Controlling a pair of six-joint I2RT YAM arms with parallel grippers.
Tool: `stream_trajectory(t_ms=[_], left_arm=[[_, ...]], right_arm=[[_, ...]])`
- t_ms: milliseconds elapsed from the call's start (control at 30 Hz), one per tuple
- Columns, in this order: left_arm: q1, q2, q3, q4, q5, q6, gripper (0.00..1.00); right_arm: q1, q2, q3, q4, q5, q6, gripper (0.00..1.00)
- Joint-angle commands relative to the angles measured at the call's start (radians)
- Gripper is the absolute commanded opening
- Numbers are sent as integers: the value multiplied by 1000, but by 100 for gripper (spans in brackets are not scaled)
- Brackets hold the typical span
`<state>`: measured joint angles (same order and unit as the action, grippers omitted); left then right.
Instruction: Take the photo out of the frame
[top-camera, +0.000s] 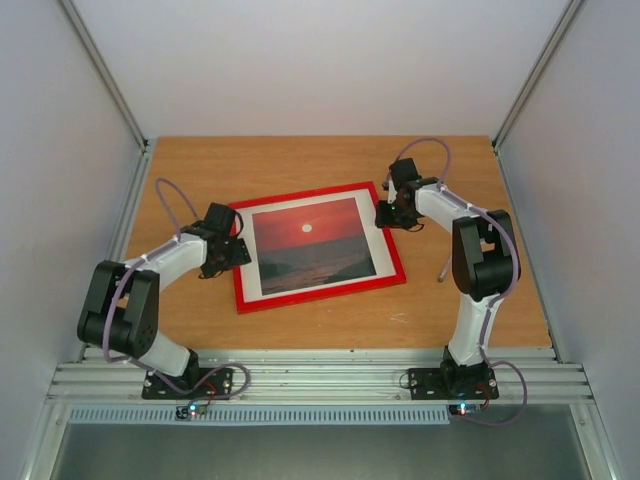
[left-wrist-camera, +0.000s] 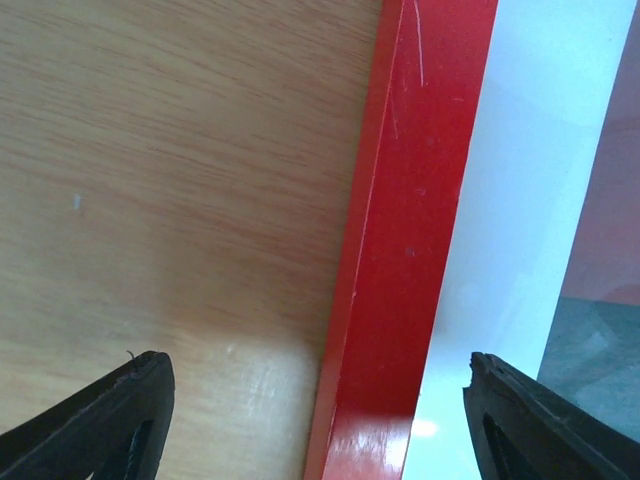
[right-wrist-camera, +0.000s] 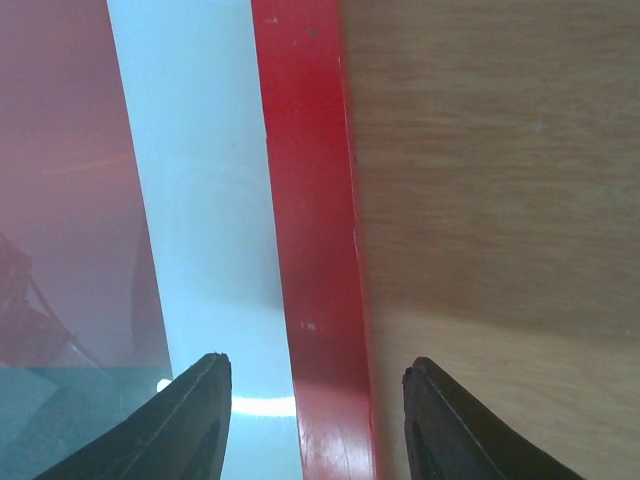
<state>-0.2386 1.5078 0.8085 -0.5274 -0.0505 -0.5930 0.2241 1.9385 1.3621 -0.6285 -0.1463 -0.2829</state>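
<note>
The frame (top-camera: 320, 291) is straddled both sides, likely to steady it
Your left gripper (left-wrist-camera: 312, 365) gapes wide, right gripper (right-wrist-camera: 315, 360) half open, neither gripping; photo (top-camera: 312, 243) inside

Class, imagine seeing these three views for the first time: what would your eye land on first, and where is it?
The bright red frame lies flat in the middle of the table, with its sunset photo inside a white border. The left gripper stands open astride the frame's left bar. The right gripper stands open astride its right bar.
</note>
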Motion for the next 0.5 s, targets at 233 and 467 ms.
stream_trajectory(t_ms=[233,467], left_arm=[[8,85,53,39,30,25,71],[5,113,55,55,97,32,56]], right_arm=[[-3,77,55,-40,65,-50,42],[-3,51,38,-47,92,-58,24]])
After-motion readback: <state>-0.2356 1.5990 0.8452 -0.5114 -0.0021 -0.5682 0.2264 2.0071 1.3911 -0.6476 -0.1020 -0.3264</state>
